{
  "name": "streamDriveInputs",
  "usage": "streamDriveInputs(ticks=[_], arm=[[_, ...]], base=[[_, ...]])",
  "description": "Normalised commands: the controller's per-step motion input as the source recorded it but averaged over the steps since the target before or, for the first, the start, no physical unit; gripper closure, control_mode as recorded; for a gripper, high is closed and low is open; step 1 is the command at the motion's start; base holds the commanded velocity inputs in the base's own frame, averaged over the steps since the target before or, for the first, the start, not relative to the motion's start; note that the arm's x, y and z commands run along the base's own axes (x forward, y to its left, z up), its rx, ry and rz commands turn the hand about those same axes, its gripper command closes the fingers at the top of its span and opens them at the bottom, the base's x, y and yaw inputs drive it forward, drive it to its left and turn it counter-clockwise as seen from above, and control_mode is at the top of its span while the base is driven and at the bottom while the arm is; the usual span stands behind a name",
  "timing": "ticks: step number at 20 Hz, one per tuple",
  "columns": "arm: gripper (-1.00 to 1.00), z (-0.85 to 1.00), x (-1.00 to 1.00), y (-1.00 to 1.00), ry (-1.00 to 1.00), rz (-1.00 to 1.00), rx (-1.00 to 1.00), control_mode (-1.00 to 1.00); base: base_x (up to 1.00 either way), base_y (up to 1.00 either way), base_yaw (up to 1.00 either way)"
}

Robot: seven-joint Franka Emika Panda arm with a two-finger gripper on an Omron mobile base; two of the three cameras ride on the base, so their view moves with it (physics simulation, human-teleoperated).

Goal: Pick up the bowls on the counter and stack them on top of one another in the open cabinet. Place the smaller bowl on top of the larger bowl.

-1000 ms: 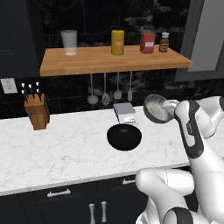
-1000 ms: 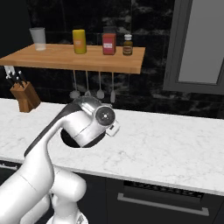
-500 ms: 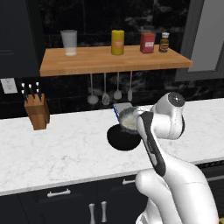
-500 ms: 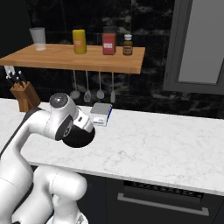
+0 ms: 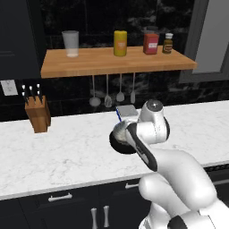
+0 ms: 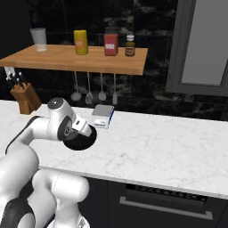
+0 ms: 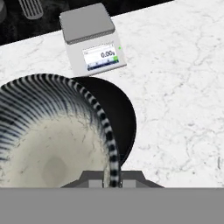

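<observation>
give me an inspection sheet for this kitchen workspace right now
surface: white marble counter, no spills seen.
job's things: smaller bowl, striped rim, held over the larger bowl, which sits on the counter; wooden shelf holds neither bowl.
clutter: scale behind the black bowl; knife block at left; tumbler, yellow canister, red box, small jar on the shelf.
hand: shut on the smaller bowl's rim.
cables: nothing seen.
surroundings: utensils hang under the shelf; dark drawers below.

The smaller bowl [image 7: 48, 131] covers much of the larger bowl [image 7: 118, 118] and has its rim between the claw's fingertips.
</observation>
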Motion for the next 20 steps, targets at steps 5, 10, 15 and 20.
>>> streamDriveInputs(ticks=[5,10,15,20], arm=[[1.0,-0.36,0.45,0.1,0.04,0.0,-0.04,-1.0],[1.0,-0.19,0.45,-0.09,0.0,0.0,-0.01,-1.0],[1.0,-0.3,0.3,0.0,0.01,0.0,-0.01,-1.0],[1.0,-0.44,0.22,-0.07,0.0,0.0,-0.04,-1.0]], base=[[0.0,0.0,0.0],[0.0,0.0,0.0],[0.0,0.0,0.0],[0.0,0.0,0.0]])
